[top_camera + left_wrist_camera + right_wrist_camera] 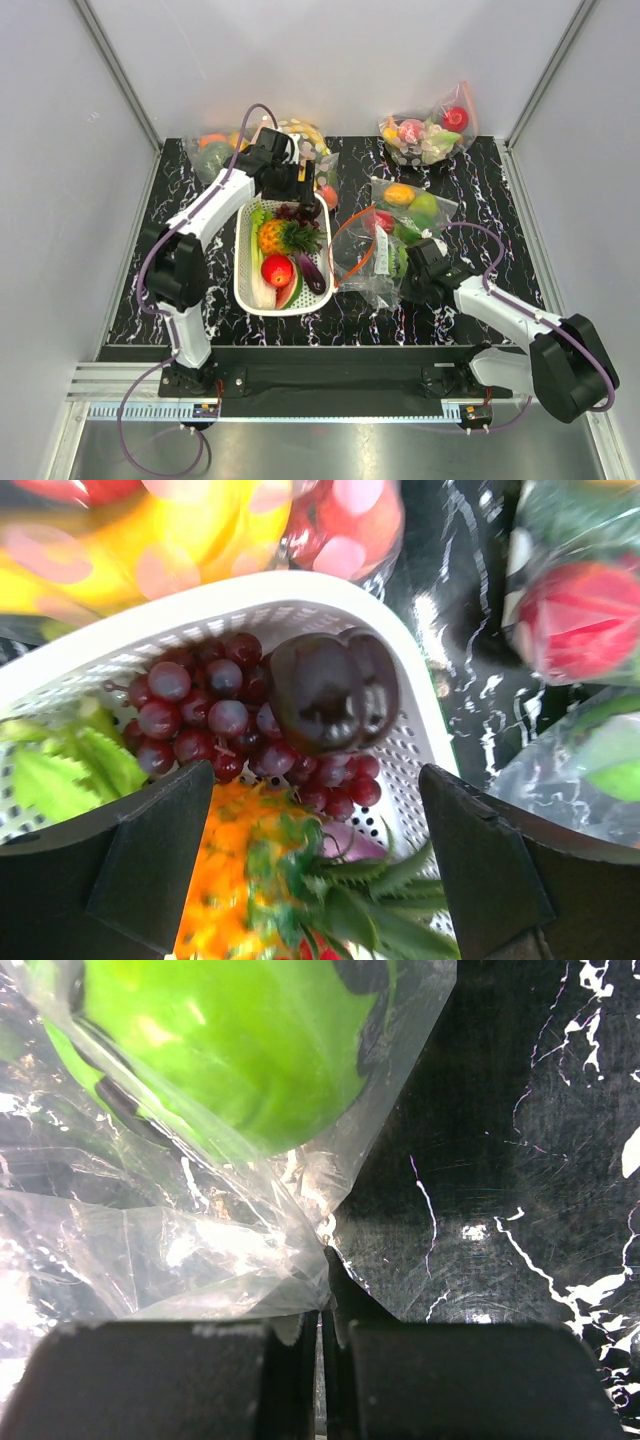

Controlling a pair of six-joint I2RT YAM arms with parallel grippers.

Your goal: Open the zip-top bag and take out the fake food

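My right gripper has its two fingers pressed flat together, with a fold of the clear crinkly zip-top bag, the one with the orange-red zip strip, nipped in the seam between them. My right wrist camera shows one green round toy fruit inside that plastic, just beyond my fingertips, and the black white-veined table to its right. It shows nothing else. Only the overhead view shows the bag's zip strip standing open in a loop, and the bag lying just right of the basket.

My left gripper hangs with its fingers spread wide and nothing between them, over the far end of the one white perforated plastic basket. Under it I count one bunch of dark red grapes, one glossy dark purple fruit resting on them, one orange-yellow pineapple with a green crown, and some pale green leaves.

The overhead view adds three pieces that my left wrist camera misses or barely shows: one red round toy fruit, one watermelon slice and one long purple eggplant. It also shows four more filled bags. One holds an orange and a green apple, one lies at the back right, one at the back left behind my left arm, and one white-dotted bag lies behind the basket.
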